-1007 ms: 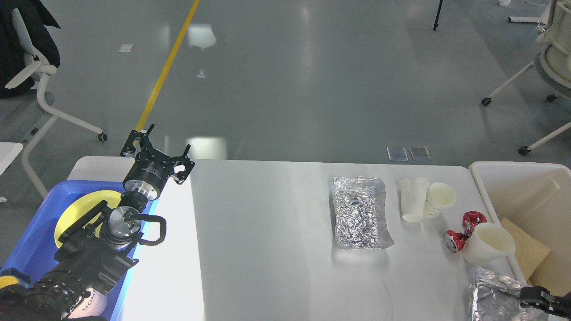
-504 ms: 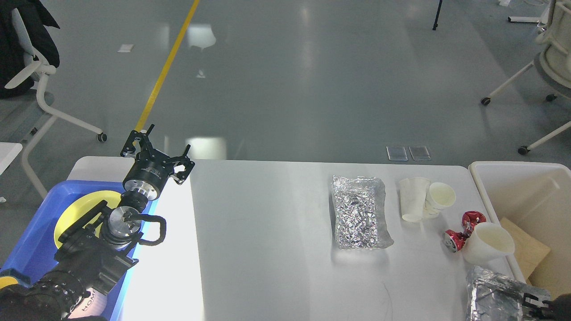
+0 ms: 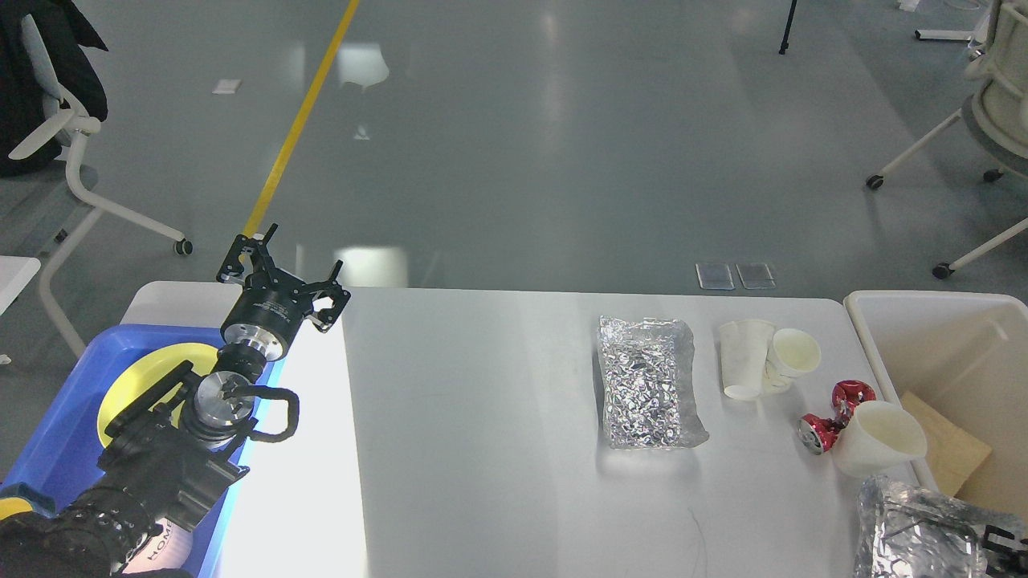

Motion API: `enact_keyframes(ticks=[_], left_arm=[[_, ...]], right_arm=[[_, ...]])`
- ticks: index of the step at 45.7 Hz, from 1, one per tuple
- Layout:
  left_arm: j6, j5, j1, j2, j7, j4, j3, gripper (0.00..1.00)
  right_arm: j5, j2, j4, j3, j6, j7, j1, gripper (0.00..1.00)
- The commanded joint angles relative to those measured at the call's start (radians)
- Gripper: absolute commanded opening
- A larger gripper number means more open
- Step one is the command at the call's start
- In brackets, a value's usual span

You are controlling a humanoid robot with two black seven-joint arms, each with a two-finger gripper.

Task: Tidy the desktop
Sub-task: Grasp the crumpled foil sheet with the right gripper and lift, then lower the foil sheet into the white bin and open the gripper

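Closest to you, at the bottom right, a foil bag [image 3: 915, 530] hangs over the table [image 3: 482, 449] edge. Your right pincer [image 3: 1004, 539] is a dark bit at its edge, closed on it. Farther on stand a white cup [image 3: 877, 437], a red can [image 3: 827, 421], two more cups [image 3: 763, 357] and a second foil bag [image 3: 646, 381]. The bin [image 3: 940, 337] sits right. Left, over the blue tray [image 3: 64, 425], your left pincer [image 3: 283, 269] is spread wide, holding nothing.
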Motion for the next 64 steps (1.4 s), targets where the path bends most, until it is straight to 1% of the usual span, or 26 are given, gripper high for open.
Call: enact_keyframes(ticks=[1,10,14,19,25,32,40,46,53,60,64], left_arm=[[0.000,0.000,0.000,0.000,0.000,0.000,0.000,0.98],[0.000,0.000,0.000,0.000,0.000,0.000,0.000,0.98],[0.000,0.000,0.000,0.000,0.000,0.000,0.000,0.98],[0.000,0.000,0.000,0.000,0.000,0.000,0.000,0.98],[0.000,0.000,0.000,0.000,0.000,0.000,0.000,0.98],[0.000,0.000,0.000,0.000,0.000,0.000,0.000,0.98],[0.000,0.000,0.000,0.000,0.000,0.000,0.000,0.98],[0.000,0.000,0.000,0.000,0.000,0.000,0.000,0.98],[0.000,0.000,0.000,0.000,0.000,0.000,0.000,0.98],[0.000,0.000,0.000,0.000,0.000,0.000,0.000,0.98],[0.000,0.000,0.000,0.000,0.000,0.000,0.000,0.98]], right_arm=[[-0.060,-0.059,-0.002,-0.048,0.052,0.038,0.118,0.00],[-0.165,-0.143,-0.035,-0.084,0.250,0.053,0.400,0.00],[-0.204,-0.144,-0.083,-0.081,0.327,0.053,0.507,0.00],[-0.215,-0.128,-0.095,-0.079,0.381,0.053,0.619,0.00],[-0.209,-0.072,-0.080,-0.076,0.471,0.053,0.756,0.00],[-0.203,0.027,-0.005,-0.064,0.614,0.050,0.935,0.00],[-0.197,0.134,0.090,0.024,0.832,0.026,1.092,0.00],[-0.160,0.212,0.179,0.034,0.841,-0.002,1.205,0.00],[-0.109,0.264,0.238,0.036,0.841,-0.059,1.276,0.00],[-0.106,0.258,0.225,0.013,0.841,-0.065,1.261,0.00],[-0.103,0.238,0.190,-0.053,0.841,-0.065,1.216,0.00]])
